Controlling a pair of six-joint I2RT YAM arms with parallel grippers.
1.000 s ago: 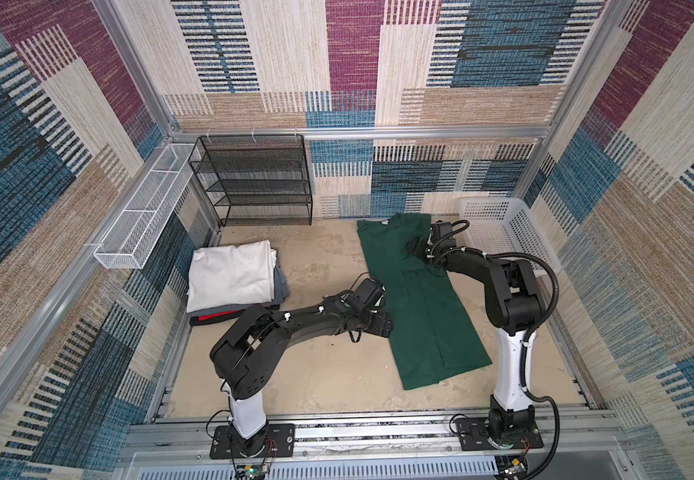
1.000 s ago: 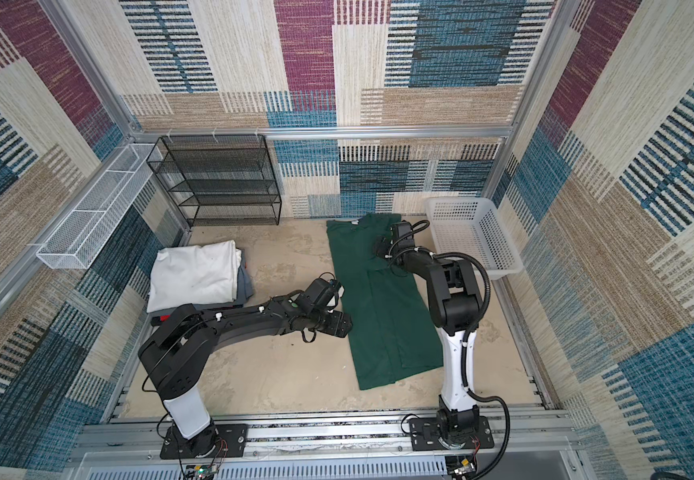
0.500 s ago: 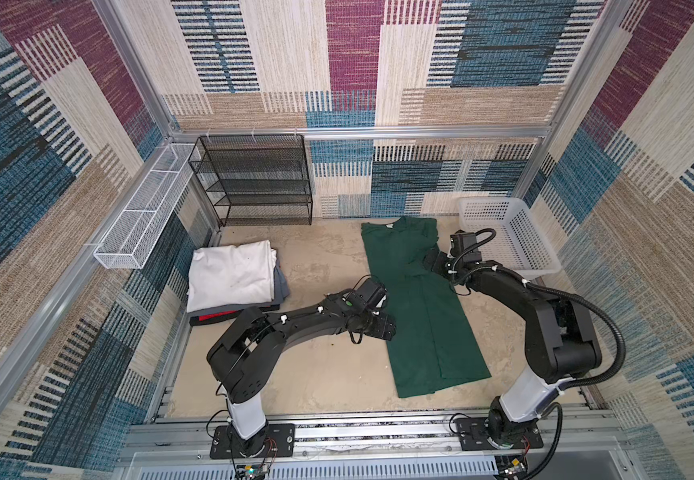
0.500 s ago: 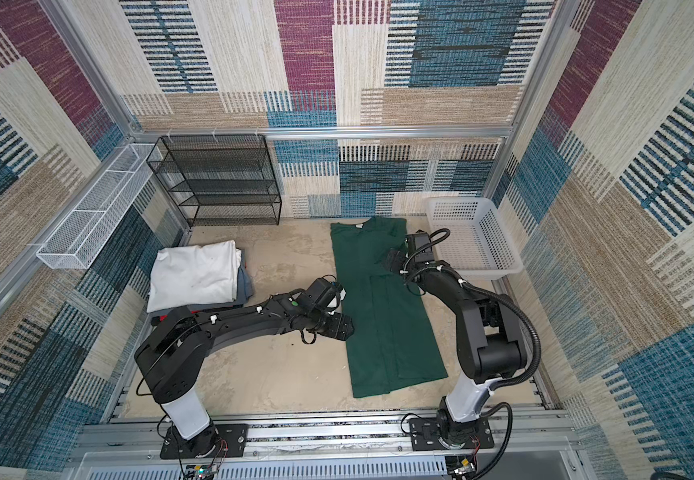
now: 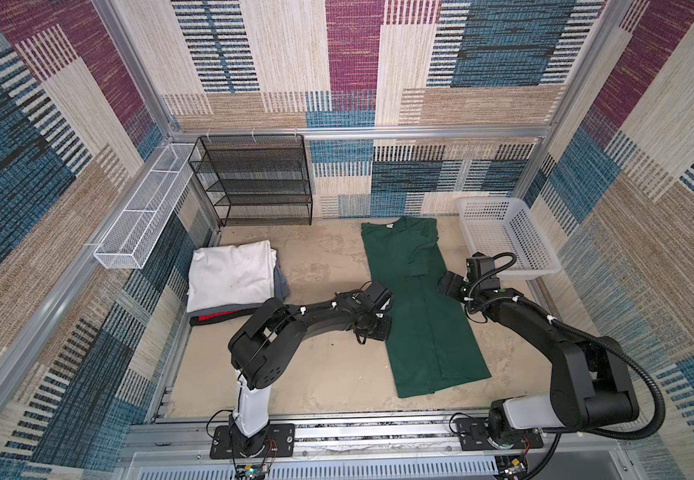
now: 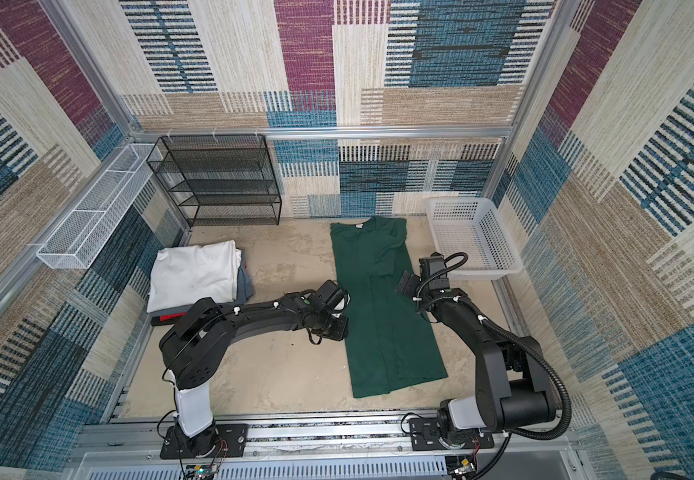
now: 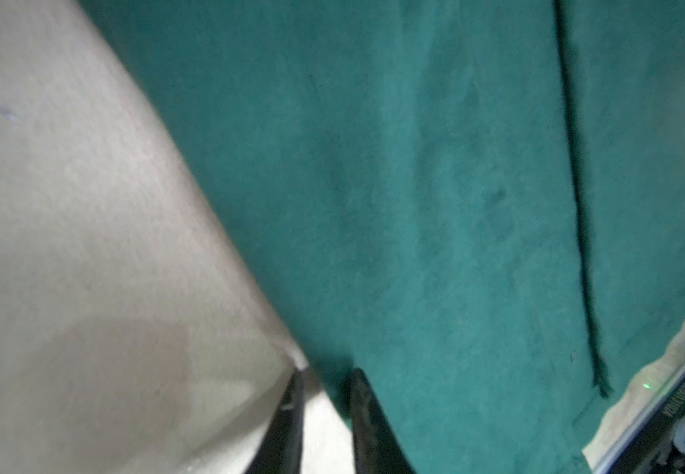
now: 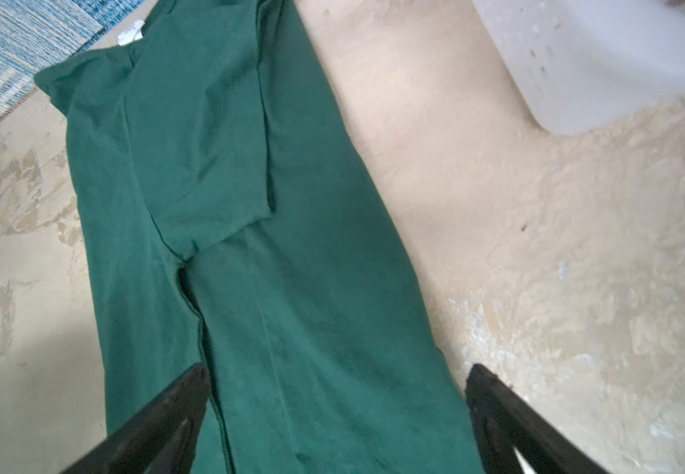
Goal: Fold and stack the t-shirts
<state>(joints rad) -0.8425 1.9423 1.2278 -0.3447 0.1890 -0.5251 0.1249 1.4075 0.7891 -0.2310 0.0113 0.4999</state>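
Observation:
A dark green t-shirt (image 5: 420, 316) (image 6: 382, 316) lies lengthwise on the tabletop, narrowed by folds, collar label at the far end. My left gripper (image 5: 384, 322) (image 6: 342, 322) sits low at its left edge. In the left wrist view its fingers (image 7: 328, 371) stand close together with the green t-shirt's edge (image 7: 414, 205) running between the tips. My right gripper (image 5: 447, 284) (image 6: 405, 283) hovers open over the shirt's right edge. Its fingers (image 8: 338, 371) straddle the green cloth (image 8: 291, 287) without touching. Folded white (image 5: 233, 274), grey (image 5: 282, 284) and black/red (image 5: 212, 319) t-shirts are stacked at the left.
A white plastic basket (image 5: 503, 237) stands at the back right, close behind my right wrist. A black mesh rack (image 5: 253, 183) stands against the back wall. A white wire shelf (image 5: 145, 212) hangs on the left wall. Bare tabletop (image 5: 316, 374) lies in front of the left arm.
My right arm has drawn back from the shirt's collar end to its right edge, still open. The left gripper has closed at the shirt's left edge. The shirt has straightened slightly.

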